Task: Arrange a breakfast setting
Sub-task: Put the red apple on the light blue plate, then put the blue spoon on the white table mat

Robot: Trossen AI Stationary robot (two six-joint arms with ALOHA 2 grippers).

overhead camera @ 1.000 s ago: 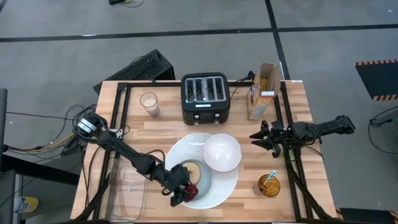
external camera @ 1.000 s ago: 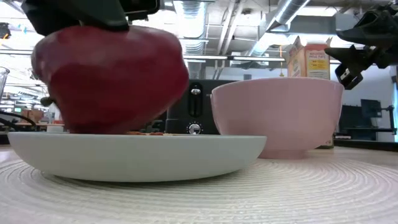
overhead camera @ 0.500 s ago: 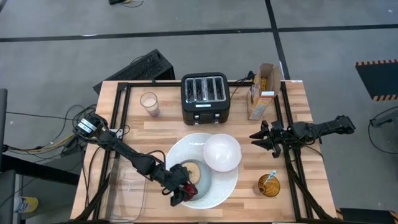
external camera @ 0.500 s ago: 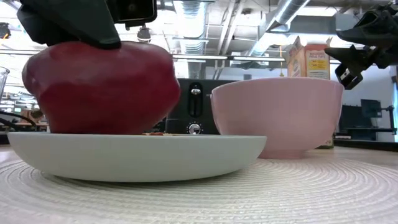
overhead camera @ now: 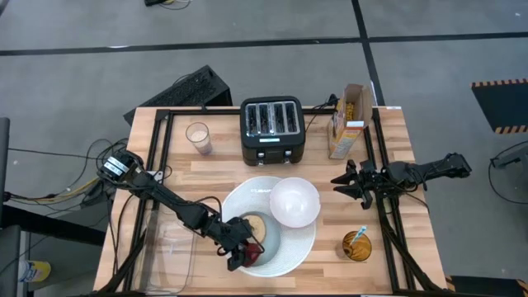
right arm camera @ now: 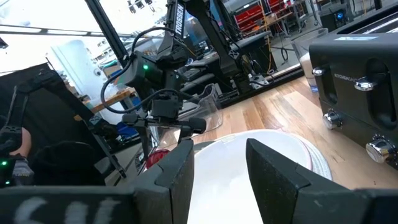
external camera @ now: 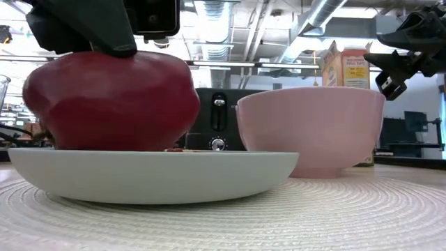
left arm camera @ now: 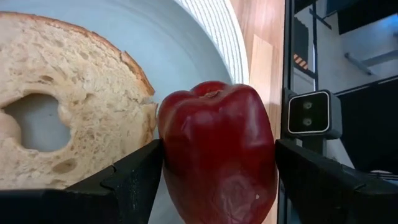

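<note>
The left gripper (overhead camera: 240,253) is sitting low over the small blue-grey plate (overhead camera: 271,245), its fingers (left arm camera: 127,180) opening on either side of the red pepper-shaped food piece (left arm camera: 217,149), which looks to be resting on that plate in the low view. Just beside the gripper, touching or nearly touching the red piece, the bagel half (left arm camera: 59,106) is lying cut face up on the same plate. Beyond the gripper's far side, the white bowl (overhead camera: 294,201) is standing on the large white plate (overhead camera: 307,245), and it is looking empty from above. So by my reading the plates, bowl, bagel and red piece are in place, while the cereal and spoon are still to come: the cereal box (overhead camera: 347,120) is standing open at the back of the table, and the blue-handled spoon (overhead camera: 360,237) is waiting in the amber glass cup (overhead camera: 356,247), on the near side of the right gripper (overhead camera: 346,184). That gripper is hovering with its fingers spread and nothing between them, just off the bowl's side. The surface is a pale wooden tabletop (overhead camera: 214,169), with a black four-slot toaster (overhead camera: 272,128) and a glass of something pale (overhead camera: 199,137) along the back. Around it the floor is grey, and the wrist camera is showing a workshop with racks and cables.
</note>
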